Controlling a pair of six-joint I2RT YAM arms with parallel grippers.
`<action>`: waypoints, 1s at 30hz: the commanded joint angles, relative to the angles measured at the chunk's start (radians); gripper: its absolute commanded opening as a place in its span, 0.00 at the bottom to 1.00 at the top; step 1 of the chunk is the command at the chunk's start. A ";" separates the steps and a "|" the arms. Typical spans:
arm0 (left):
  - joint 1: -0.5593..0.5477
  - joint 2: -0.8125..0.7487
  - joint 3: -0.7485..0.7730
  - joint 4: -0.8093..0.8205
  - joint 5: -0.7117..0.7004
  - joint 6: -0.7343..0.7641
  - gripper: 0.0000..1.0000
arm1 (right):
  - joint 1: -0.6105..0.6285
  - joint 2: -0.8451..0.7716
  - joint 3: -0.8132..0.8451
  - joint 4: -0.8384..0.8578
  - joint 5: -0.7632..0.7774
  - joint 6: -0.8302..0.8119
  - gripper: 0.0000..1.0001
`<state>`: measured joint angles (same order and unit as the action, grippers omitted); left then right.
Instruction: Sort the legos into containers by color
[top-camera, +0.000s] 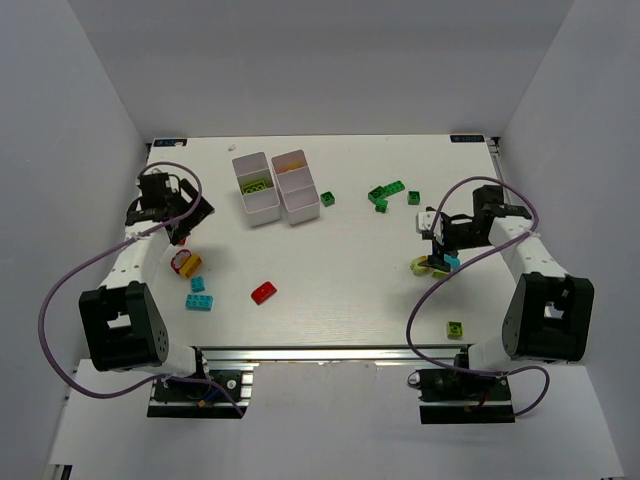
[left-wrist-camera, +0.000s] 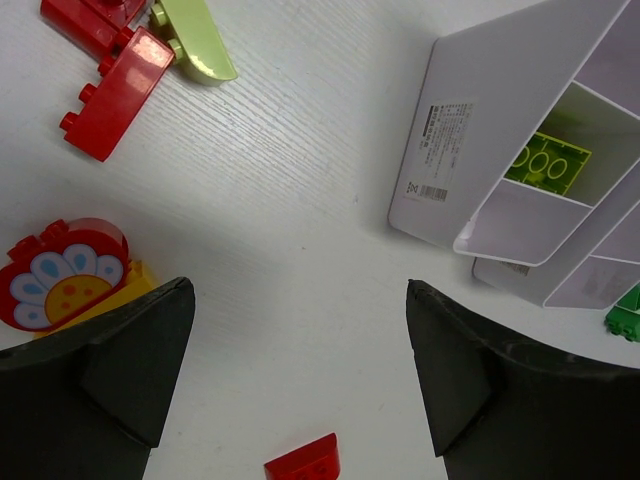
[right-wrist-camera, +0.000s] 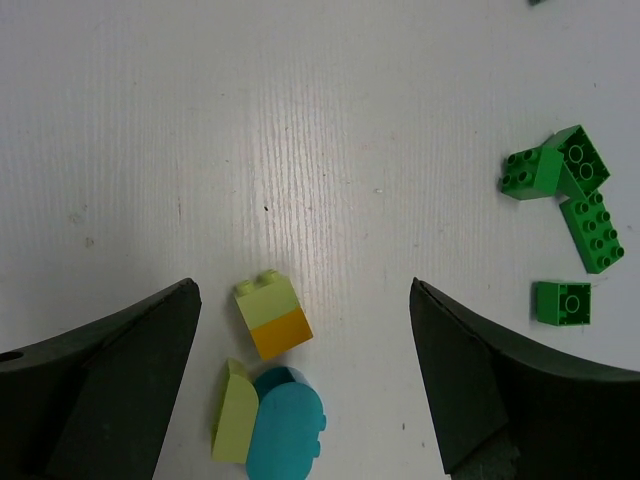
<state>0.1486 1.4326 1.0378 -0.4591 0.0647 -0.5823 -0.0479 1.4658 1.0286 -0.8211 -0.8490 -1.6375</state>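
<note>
The legos lie scattered over the white table (top-camera: 340, 330). Under my right gripper (right-wrist-camera: 303, 340), whose jaws are spread wide and released, a lime-and-orange brick (right-wrist-camera: 272, 318) rests on the surface between the fingers. Just nearer me, a lime curved piece (right-wrist-camera: 235, 412) touches a cyan rounded piece (right-wrist-camera: 285, 432). Off to one side sit the dark green bricks (right-wrist-camera: 575, 160), three in a touching cluster and a fourth just beside them.

My left gripper (left-wrist-camera: 300, 340) is also spread wide and released, hanging over bare table. A flower-printed red brick (left-wrist-camera: 60, 280) leans against a yellow brick (left-wrist-camera: 125, 285), both partly behind one finger (left-wrist-camera: 120, 370). Farther out, two red bricks (left-wrist-camera: 115, 95) touch a lime wedge (left-wrist-camera: 195, 40). A small red brick (left-wrist-camera: 303, 460) shows at the frame's near edge, between my fingers.

The containers stand side by side at the far middle of the table, touching. The left tray (top-camera: 248, 205) holds a lime brick (left-wrist-camera: 548, 165) in its middle compartment. The right tray (top-camera: 305, 210) has something orange in its far compartment, too small to tell what.

From above, two cyan bricks (top-camera: 198, 293) lie near my left arm, and a lone lime brick (top-camera: 455, 328) lies near my right arm's base
</note>
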 joint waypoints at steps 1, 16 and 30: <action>0.003 -0.018 -0.024 0.045 0.056 0.018 0.95 | 0.002 -0.032 -0.031 -0.027 0.008 -0.119 0.90; 0.003 -0.089 -0.105 0.068 0.107 0.050 0.95 | 0.002 0.105 -0.001 -0.109 0.185 -0.409 0.88; 0.003 -0.118 -0.124 0.123 0.172 0.033 0.95 | 0.003 0.266 0.106 -0.125 0.238 -0.467 0.88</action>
<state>0.1486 1.3590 0.9272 -0.3656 0.2077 -0.5423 -0.0475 1.7145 1.0996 -0.9142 -0.6270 -1.9717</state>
